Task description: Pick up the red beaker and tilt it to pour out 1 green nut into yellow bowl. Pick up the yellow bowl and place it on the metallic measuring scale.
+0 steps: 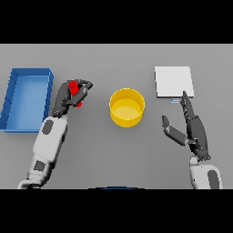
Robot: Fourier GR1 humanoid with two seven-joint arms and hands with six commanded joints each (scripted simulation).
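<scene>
The red beaker (73,89) sits left of centre, mostly wrapped by my left hand (68,96), whose fingers and thumb curl round it. Only patches of red show between the dark fingers. The yellow bowl (127,107) stands in the middle of the table, to the right of the beaker, and looks empty; no green nut is visible. The metallic measuring scale (173,82) is a pale square plate at the back right. My right hand (193,129) rests open just in front of the scale, fingers straight and pointing toward it, thumb spread toward the bowl.
A blue rectangular tray (13,93) lies at the far left, next to my left arm. The grey table (113,154) stretches between the two arms in front of the bowl.
</scene>
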